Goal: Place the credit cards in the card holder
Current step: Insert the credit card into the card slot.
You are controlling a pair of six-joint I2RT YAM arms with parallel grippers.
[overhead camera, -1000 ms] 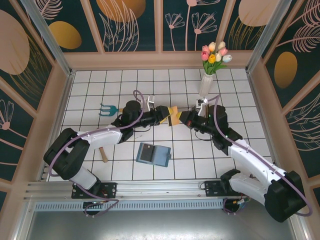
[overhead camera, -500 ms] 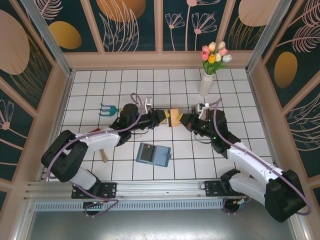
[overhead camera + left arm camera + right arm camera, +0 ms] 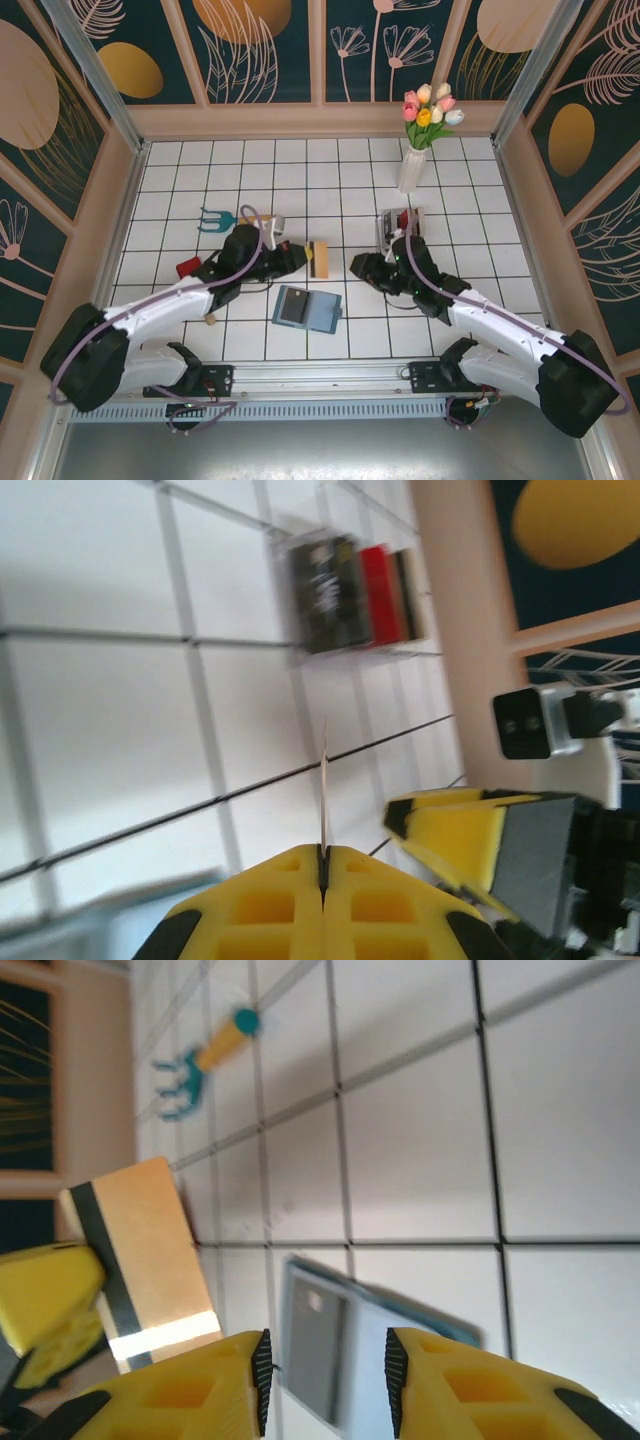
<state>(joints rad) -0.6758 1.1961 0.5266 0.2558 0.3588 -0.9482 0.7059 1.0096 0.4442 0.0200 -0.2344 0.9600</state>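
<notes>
My left gripper (image 3: 303, 258) is shut on a tan credit card (image 3: 320, 258) with a dark stripe, held above the tiles. In the left wrist view the card (image 3: 323, 800) shows edge-on, pinched between the closed yellow fingers (image 3: 270, 910). My right gripper (image 3: 360, 265) stands open just right of that card, touching nothing. The right wrist view shows the card (image 3: 140, 1250) off to the left of the parted fingers (image 3: 200, 1395). The teal card holder (image 3: 307, 308) lies open on the tiles below both grippers, also seen as the holder (image 3: 350, 1330). More credit cards (image 3: 350, 595), dark and red, stand in a clear rack (image 3: 400, 222).
A teal toy rake (image 3: 215, 217) lies at the left, with a small red object (image 3: 187, 266) and a wooden handle (image 3: 208, 318) near the left arm. A white vase of tulips (image 3: 412, 165) stands behind the rack. Wooden walls (image 3: 320, 120) enclose the tiled floor.
The two grippers met at the tan card; the left one shut on it and the right one let go. Both arms then drew back toward the near side, the card going with the left.
</notes>
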